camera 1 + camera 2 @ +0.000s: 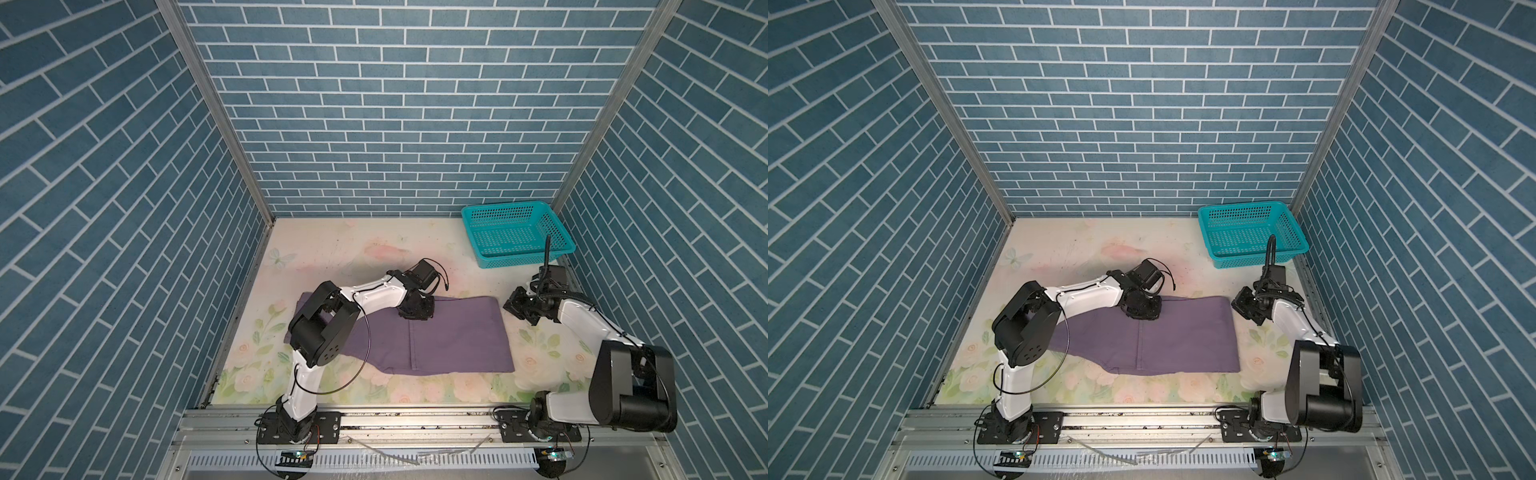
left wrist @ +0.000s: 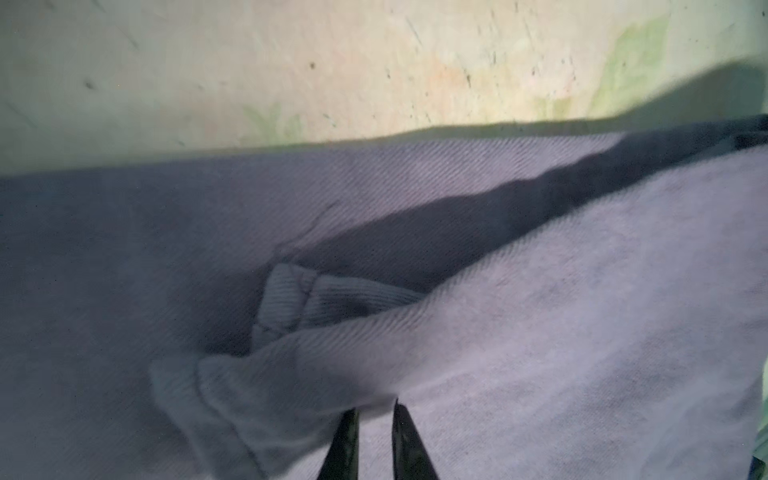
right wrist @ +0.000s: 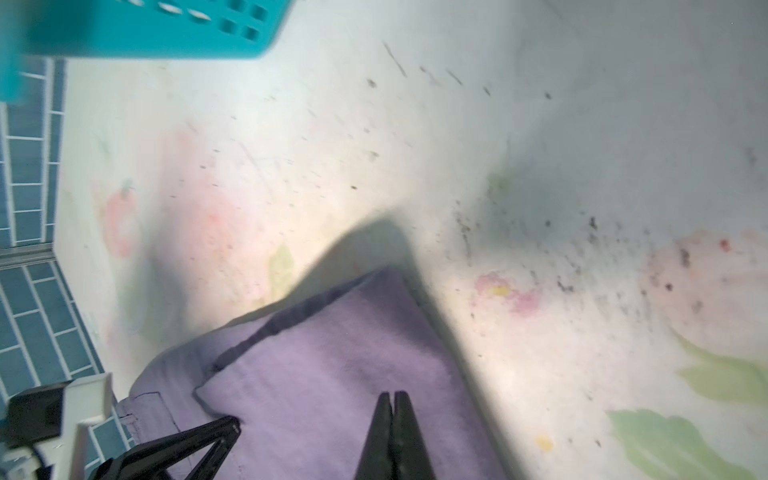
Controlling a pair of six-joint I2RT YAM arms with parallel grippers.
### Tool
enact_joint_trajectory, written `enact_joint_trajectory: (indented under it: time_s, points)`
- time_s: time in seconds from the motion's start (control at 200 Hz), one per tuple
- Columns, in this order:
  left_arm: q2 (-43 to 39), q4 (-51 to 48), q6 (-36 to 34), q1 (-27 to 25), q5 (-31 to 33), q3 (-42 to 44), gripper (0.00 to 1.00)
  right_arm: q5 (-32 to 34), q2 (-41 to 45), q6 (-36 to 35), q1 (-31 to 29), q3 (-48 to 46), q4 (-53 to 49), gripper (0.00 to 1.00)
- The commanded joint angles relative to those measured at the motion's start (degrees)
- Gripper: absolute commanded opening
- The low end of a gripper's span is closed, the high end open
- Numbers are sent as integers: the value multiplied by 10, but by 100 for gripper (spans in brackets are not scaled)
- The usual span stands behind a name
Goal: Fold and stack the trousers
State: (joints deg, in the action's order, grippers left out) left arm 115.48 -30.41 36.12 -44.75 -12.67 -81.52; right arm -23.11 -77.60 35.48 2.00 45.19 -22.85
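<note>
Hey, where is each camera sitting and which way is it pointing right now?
Top views: high overhead on the robot's side, looking down at the table; left arm, right arm, trousers and basket show.
Left wrist: on the left arm, close above the trousers; left gripper pinches cloth, only fingertips showing.
Right wrist: on the right arm, facing the trousers' corner and basket; right gripper shows shut fingertips.
Shared: all views show the trousers.

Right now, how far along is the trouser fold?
Done: the trousers lie flat, already doubled into layers, judging by the right wrist view. In hand: the left gripper pinches cloth at their far edge; the right gripper is shut by their right end, apparently holding nothing. Left: further folds and stacking; the teal basket is empty.
</note>
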Motion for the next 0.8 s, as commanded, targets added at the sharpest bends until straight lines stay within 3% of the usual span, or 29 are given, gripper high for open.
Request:
enact_joint_trajectory:
  time_s: [0.0, 0.215, 0.575, 0.795]
  points:
    - [-18, -37, -16, 5, 27, -27, 18, -7, -8, -9, -19, 29, -24, 0]
    - [-11, -37, -12, 5, 32, -28, 18, -14, -86, 5, -72, 37, 12, 0]
    - [15, -20, -8, 8, 39, 0, 17, -8, -210, 15, -68, 45, 84, 0]
    - [5, -26, -14, 10, 37, -4, 17, -5, -161, 1, -68, 56, 61, 0]
